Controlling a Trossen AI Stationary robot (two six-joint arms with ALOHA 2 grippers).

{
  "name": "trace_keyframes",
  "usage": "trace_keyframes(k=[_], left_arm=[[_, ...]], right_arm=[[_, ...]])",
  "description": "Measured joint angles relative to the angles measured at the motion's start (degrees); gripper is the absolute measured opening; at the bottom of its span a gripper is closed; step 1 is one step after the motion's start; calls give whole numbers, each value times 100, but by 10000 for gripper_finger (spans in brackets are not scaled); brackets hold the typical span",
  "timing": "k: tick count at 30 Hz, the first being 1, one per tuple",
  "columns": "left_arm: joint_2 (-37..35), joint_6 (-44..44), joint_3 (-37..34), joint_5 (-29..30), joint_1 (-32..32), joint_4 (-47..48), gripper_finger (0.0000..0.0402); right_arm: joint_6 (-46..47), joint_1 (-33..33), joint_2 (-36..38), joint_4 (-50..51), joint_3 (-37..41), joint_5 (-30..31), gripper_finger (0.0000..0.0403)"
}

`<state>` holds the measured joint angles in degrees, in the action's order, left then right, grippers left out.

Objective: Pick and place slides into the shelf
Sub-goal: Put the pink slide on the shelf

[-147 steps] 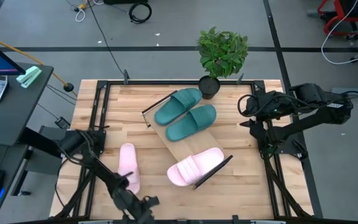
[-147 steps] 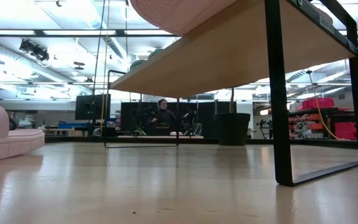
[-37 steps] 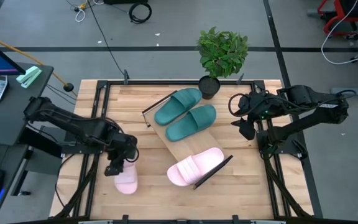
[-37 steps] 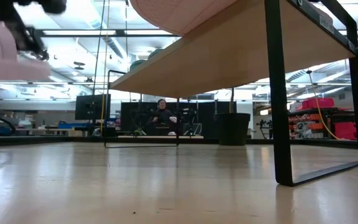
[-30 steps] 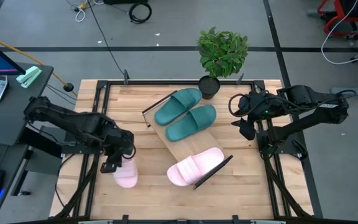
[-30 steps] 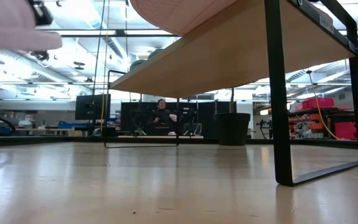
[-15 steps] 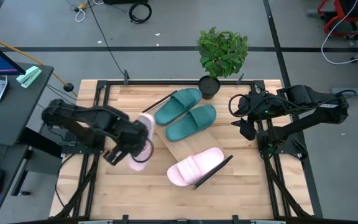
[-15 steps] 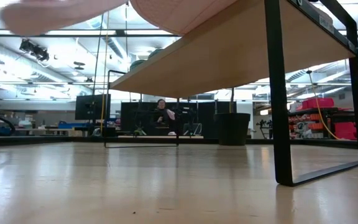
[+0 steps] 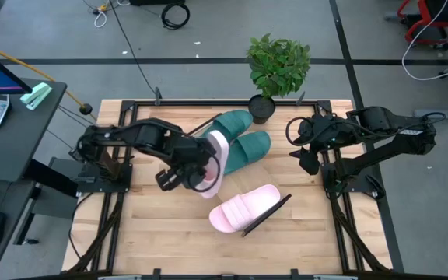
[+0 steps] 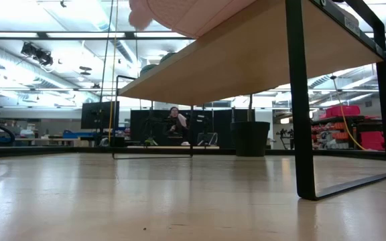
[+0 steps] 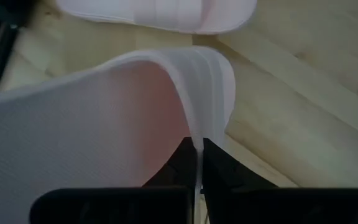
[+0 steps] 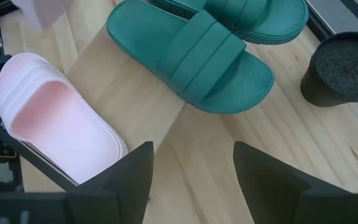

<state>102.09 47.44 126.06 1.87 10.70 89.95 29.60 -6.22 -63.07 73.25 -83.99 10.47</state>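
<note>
Left gripper (image 9: 201, 173) fingers pinching pink slide (image 9: 215, 163) — long axis near-vertical over shelf (image 9: 243, 189); right gripper (image 9: 302, 148) spread.

On the shelf (image 9: 232, 183), bare board lies between the green slides (image 9: 239, 151) and the pink slide (image 9: 243, 208). The left arm's held slide (image 9: 215, 162) hangs over it. A plant (image 9: 277, 70) blocks the table's far edge.

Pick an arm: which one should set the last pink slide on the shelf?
Left. The left gripper is already shut on the pink slide, holding it above the shelf beside the teal slides. The right gripper hangs open and empty near the table's right edge.
</note>
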Motion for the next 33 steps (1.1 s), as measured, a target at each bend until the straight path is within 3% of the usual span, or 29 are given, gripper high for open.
trace_keyframes(k=[33], left_arm=[[614,725,-201,-245,116,-252,12]], right_arm=[[93,0,0,0,0,-3,228]])
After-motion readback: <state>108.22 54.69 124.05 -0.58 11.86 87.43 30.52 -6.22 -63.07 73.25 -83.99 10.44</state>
